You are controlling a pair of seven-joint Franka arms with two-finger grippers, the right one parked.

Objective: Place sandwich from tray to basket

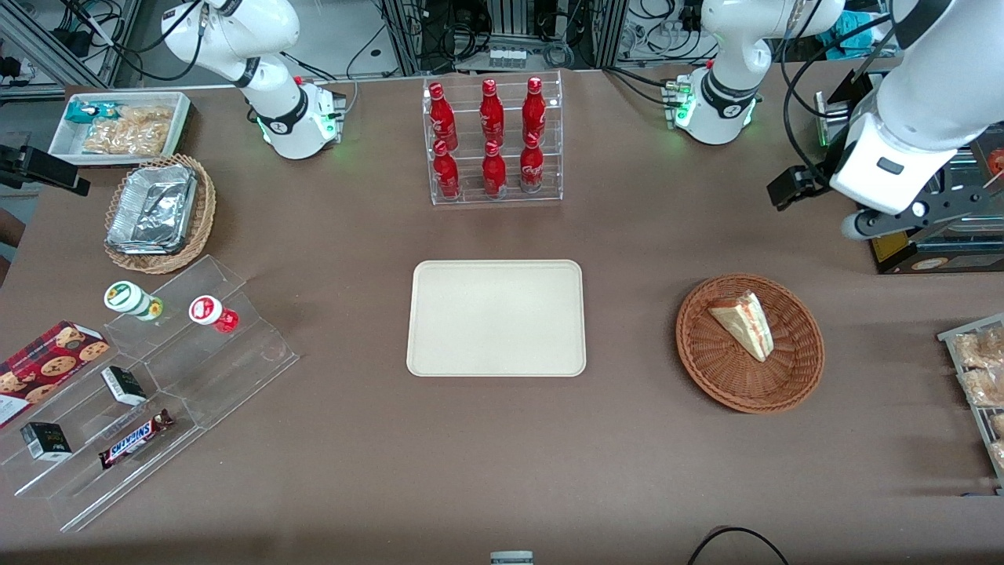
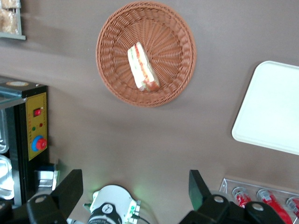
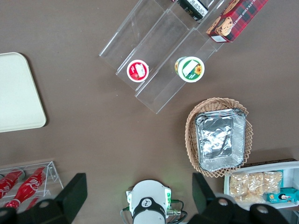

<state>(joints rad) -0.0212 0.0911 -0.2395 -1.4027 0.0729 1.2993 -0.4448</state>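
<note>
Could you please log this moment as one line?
sandwich in brown basket | tray empty | gripper open, above table | placement looks done

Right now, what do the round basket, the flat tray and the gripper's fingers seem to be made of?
Basket: brown wicker, matte, by its woven strands; possibly imitation.
Tray: probably smooth off-white plastic, by its even color and rounded corners.
Gripper: open, farther from the front camera than the basket; its black fingers look matte, perhaps plastic or coated metal.
</note>
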